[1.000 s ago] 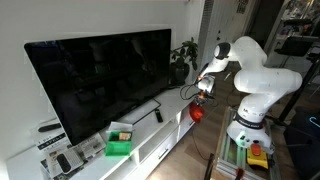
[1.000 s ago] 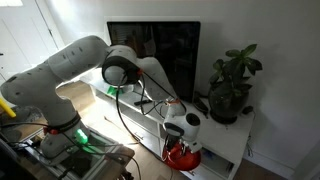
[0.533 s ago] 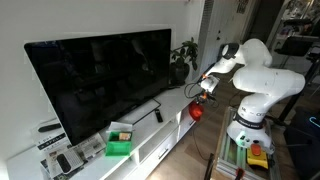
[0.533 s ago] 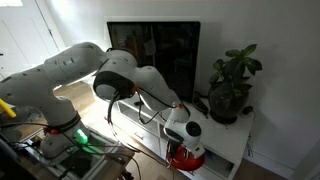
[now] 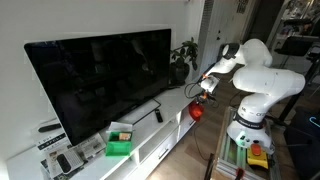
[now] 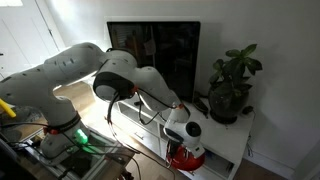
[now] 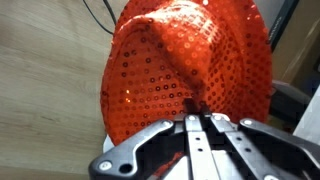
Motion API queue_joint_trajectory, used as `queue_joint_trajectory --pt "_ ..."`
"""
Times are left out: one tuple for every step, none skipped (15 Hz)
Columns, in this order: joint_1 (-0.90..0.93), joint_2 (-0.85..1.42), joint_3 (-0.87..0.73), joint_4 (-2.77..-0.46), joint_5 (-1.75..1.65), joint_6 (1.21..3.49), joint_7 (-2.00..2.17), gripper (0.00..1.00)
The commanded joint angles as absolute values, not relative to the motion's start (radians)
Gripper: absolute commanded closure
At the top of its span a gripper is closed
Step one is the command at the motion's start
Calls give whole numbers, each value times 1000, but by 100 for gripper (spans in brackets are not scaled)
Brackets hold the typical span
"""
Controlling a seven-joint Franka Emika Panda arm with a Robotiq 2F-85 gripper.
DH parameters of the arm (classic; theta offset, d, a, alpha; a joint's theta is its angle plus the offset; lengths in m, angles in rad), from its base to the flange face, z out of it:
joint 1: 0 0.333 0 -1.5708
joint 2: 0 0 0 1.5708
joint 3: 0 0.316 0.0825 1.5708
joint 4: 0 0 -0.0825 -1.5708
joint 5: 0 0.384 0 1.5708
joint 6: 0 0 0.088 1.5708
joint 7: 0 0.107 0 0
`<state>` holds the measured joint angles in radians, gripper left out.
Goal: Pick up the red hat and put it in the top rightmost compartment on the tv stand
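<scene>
Wrist view, tool (image 7: 197,122) pinching crown of red hat (image 7: 190,60), wooden surface (image 7: 45,90) behind

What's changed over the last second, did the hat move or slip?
The arm shifted its elbow slightly up to half a second ago; nothing visibly moved since. The pincer stays shut on the red hat, held at about the same spot by the TV stand's end. TV, plant and green box are unchanged.
</scene>
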<state>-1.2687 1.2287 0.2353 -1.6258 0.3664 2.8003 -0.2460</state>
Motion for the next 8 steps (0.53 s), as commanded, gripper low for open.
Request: queue_joint_trajectory --pt "-1298 1271 268 -1589 341 2791 -297 99" --pt "-1305 1282 277 -1585 336 2791 -318 99" --pt "-1310 1293 286 -1579 334 2797 -332 99" --pt "-1323 1309 301 -1572 331 2802 -358 99" --pt "-1336 1324 316 -1566 331 2805 -379 99" --pt "-1411 1345 339 -1556 327 2795 -449 99" --pt "-1455 1367 368 -1546 333 2806 -488 99" --pt "-1519 1386 404 -1544 336 2802 -542 99"
